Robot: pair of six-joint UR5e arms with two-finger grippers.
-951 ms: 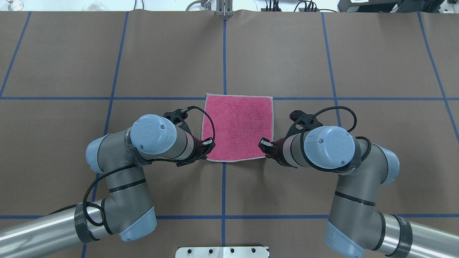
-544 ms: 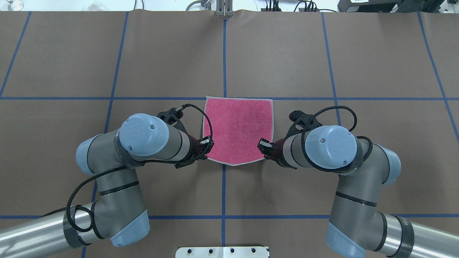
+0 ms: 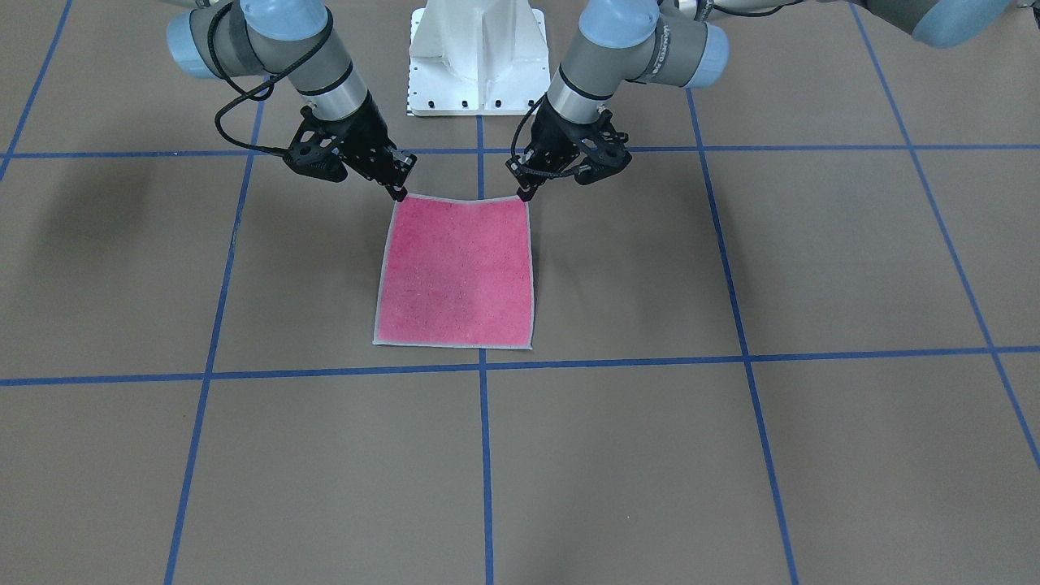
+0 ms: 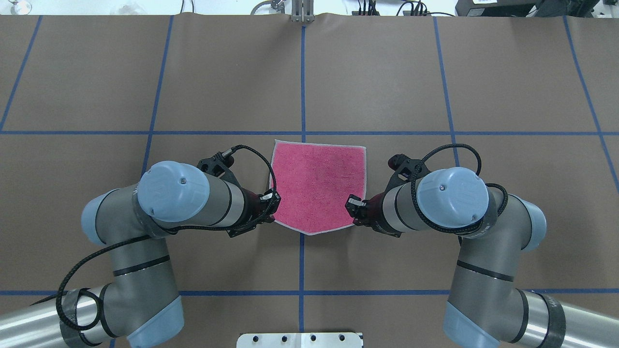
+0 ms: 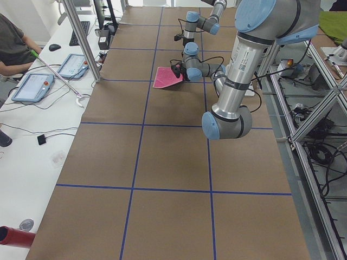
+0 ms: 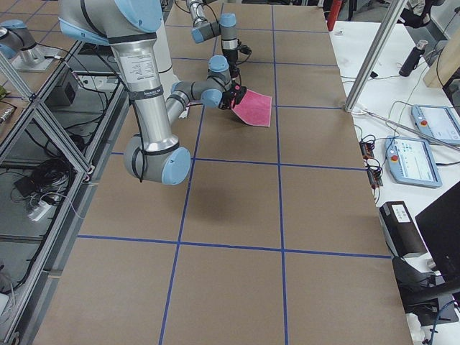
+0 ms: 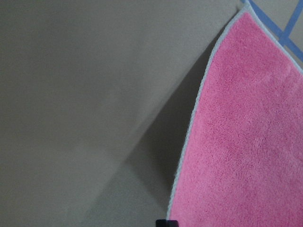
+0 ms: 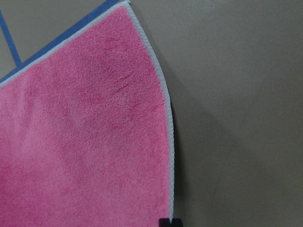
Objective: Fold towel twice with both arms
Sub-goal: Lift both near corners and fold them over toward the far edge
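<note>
**Item: towel**. Square terry cloth, pink face up, with a light grey stitched border. It sits about midway between the ends of the table and straddles the blue tape line that runs from the robot to the far edge. Its far edge lies flat just on the robot's side of a crosswise tape line. The two near corners are raised off the surface, and the near edge sags to a point between them. The wrist views show shadow under the lifted side edges.

**Left gripper**. Fingers pinched together on the towel's near left corner. The left arm reaches in from the robot's left.

**Right gripper**. Fingers pinched together on the near right corner. The right arm mirrors the left.

**Surroundings.** Brown table covering with a blue tape grid. The white pedestal base stands at the robot-side edge.
</note>
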